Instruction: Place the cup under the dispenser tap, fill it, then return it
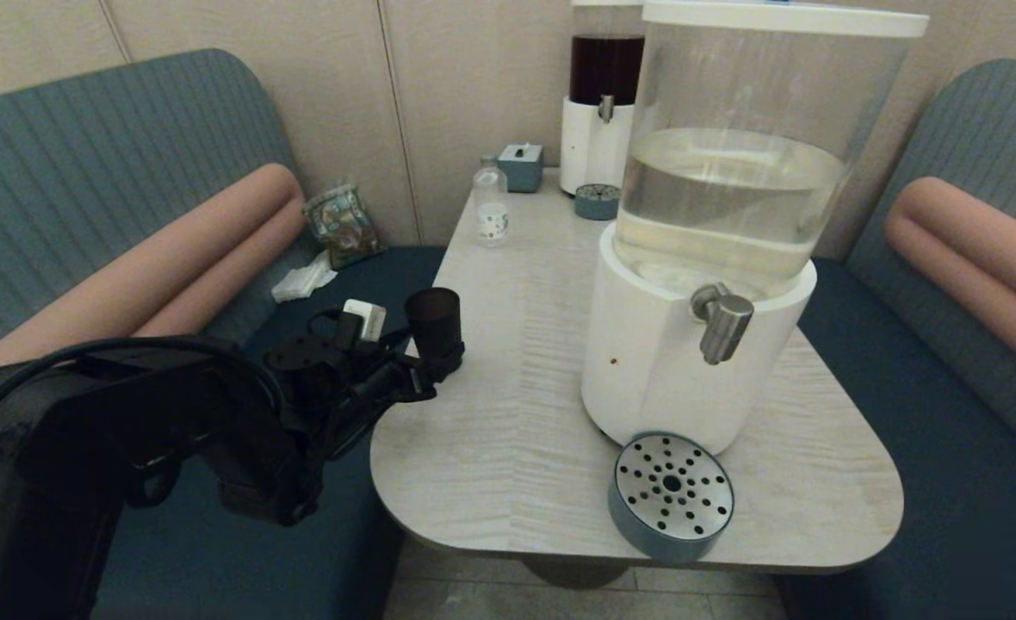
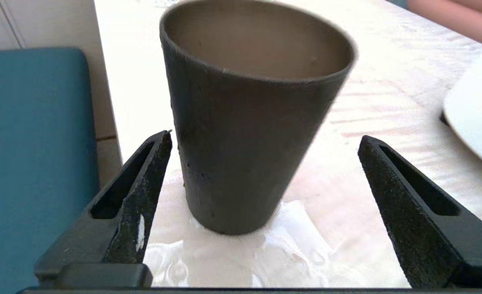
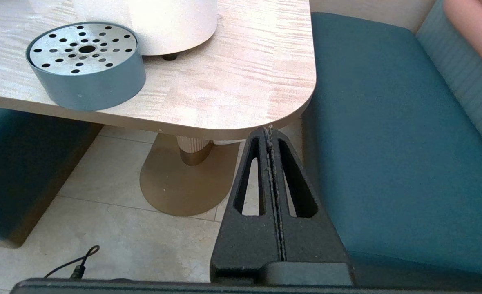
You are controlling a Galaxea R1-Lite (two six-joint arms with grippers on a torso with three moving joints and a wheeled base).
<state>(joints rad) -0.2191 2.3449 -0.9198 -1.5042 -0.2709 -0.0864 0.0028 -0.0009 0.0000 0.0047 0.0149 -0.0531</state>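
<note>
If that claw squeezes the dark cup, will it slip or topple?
Probably stiff: the cup holds its shape. Its matte wall should grip, though the taper might let it slide downward. The narrow base under a wider rim looks tippable if the open left claw nudges it.

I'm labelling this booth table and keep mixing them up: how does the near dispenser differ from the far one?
The near dispenser looks far bigger than the far dispenser, partly from nearness. The near one's clear tank holds pale liquid; the far one's holds dark liquid. The near one's dispenser tap is a stout silver spout; the far one's tap looks small. Both have white bases and a round perforated drip tray in front.
</note>
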